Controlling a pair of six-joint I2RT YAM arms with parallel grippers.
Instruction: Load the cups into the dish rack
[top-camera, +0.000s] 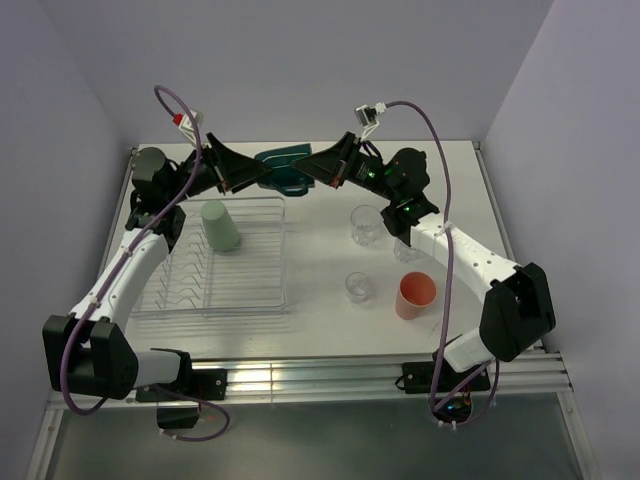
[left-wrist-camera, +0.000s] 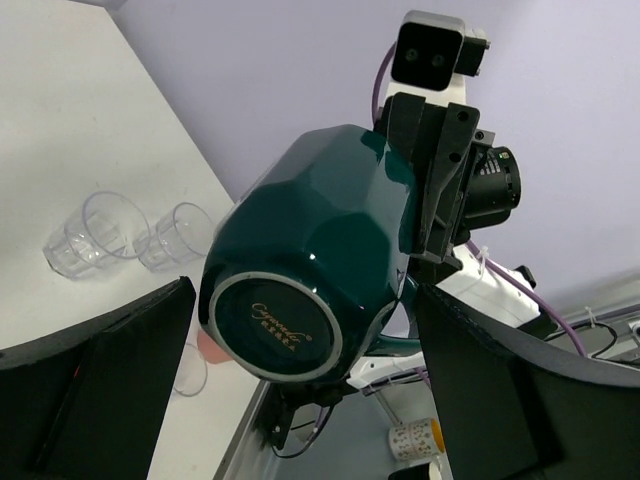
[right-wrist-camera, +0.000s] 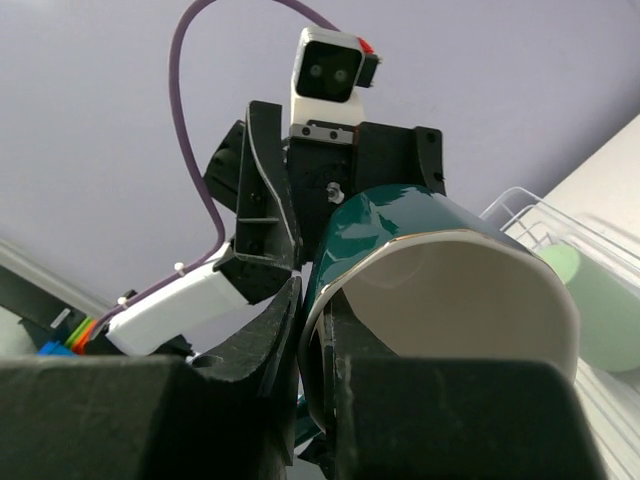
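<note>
The dark teal mug (top-camera: 283, 168) hangs in the air at the back centre, lying sideways. My right gripper (top-camera: 312, 166) is shut on its rim, one finger inside the cream interior (right-wrist-camera: 450, 300), one outside. My left gripper (top-camera: 262, 174) is open, its fingers (left-wrist-camera: 110, 390) spread to either side of the mug's base (left-wrist-camera: 280, 320) without touching it. The pale green tumbler (top-camera: 220, 225) stands upside down in the dish rack (top-camera: 215, 295). Three clear glasses (top-camera: 367, 225) (top-camera: 359, 287) (top-camera: 407, 250) and the salmon-pink tumbler (top-camera: 415, 295) stand on the table to the right.
The rack fills the left half of the white table (top-camera: 320, 250). The purple back wall is close behind the mug. Both arms reach inward over the table's back part. Cables loop above each wrist.
</note>
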